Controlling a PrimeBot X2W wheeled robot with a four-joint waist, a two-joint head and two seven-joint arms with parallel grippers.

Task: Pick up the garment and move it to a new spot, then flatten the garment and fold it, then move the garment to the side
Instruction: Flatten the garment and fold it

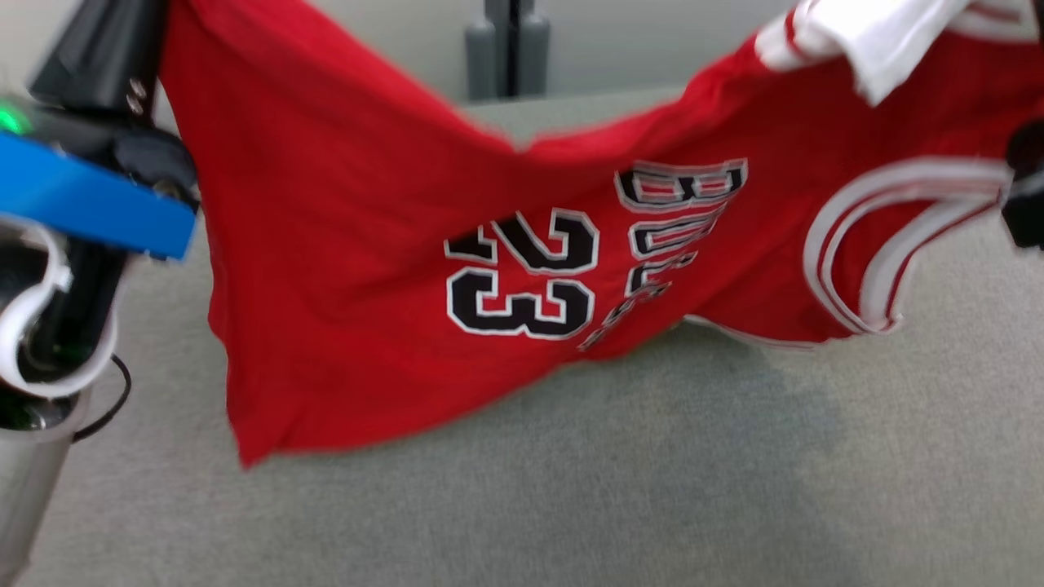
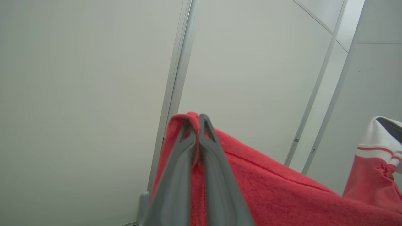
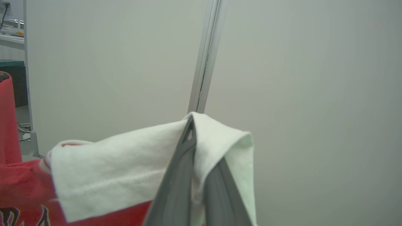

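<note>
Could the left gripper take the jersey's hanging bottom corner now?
Probably not: the left gripper is shut on the upper edge of the jersey. Nothing blocks the corner, but it must let go first.

Left pincer (image 2: pixel 196 121), right pincer (image 3: pixel 194 135): both closed.

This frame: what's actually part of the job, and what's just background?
In the job:
red number 23 jersey, hanging between the grippers
left gripper, shut on its red edge
right gripper, shut on its white trim

Just around:
grey table
grey post behind it
wall panels
shelf
</note>
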